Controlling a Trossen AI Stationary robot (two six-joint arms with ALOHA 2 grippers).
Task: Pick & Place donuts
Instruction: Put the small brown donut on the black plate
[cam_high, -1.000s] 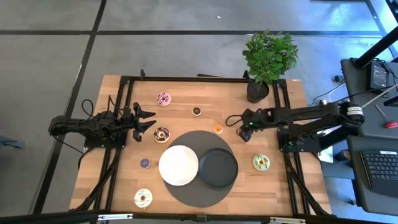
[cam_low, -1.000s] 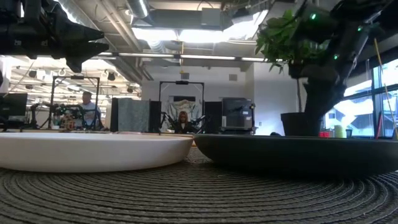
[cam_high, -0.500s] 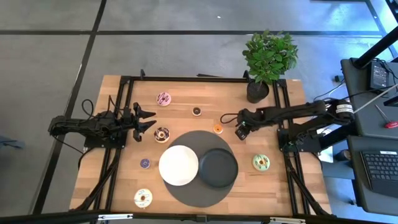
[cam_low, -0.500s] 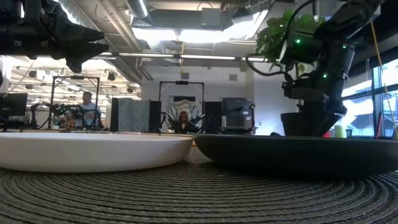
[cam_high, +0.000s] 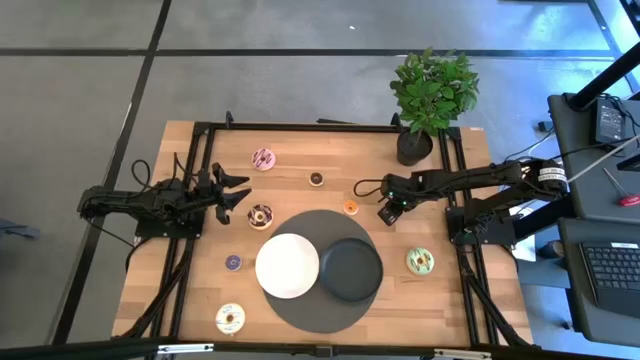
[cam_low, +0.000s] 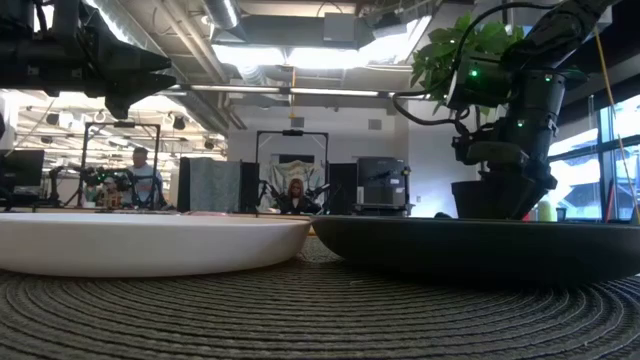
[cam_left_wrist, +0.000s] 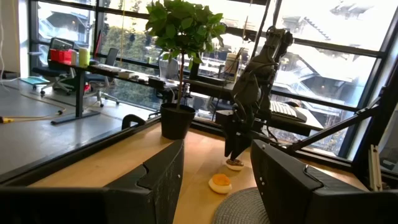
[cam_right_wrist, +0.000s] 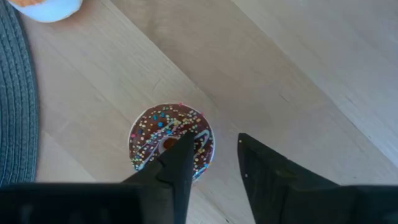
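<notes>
My right gripper (cam_high: 387, 213) (cam_right_wrist: 214, 140) is open and points down over a chocolate-sprinkled donut (cam_right_wrist: 171, 142) that lies flat on the wood beside the orange mini donut (cam_high: 351, 207). In the high view the gripper hides that donut. The left wrist view shows it (cam_left_wrist: 234, 163) just under the fingertips. My left gripper (cam_high: 243, 194) waits open at the table's left, near another chocolate donut (cam_high: 260, 215). The pink (cam_high: 263, 158), small brown (cam_high: 316, 178), purple (cam_high: 233, 262), cream (cam_high: 230, 318) and green (cam_high: 420, 261) donuts lie flat on the table. My right gripper comes from above, pointing down. One finger (cam_right_wrist: 180, 158) stands over the chocolate-sprinkled donut's icing by its hole (cam_right_wrist: 166, 144), and the other stands off its rim over bare wood. I cannot tell whether the finger touches it. The donut lies flat on the table.
A white plate (cam_high: 287, 265) and a black plate (cam_high: 351, 270) sit on a round grey mat (cam_high: 320, 222) at the table's near middle. A potted plant (cam_high: 430, 95) stands at the far right corner. People sit in the room beyond the table.
My right gripper has moved a little toward the table's left and come down toward the chocolate-sprinkled donut beside the orange mini. The donuts and plates have stayed where they were.
</notes>
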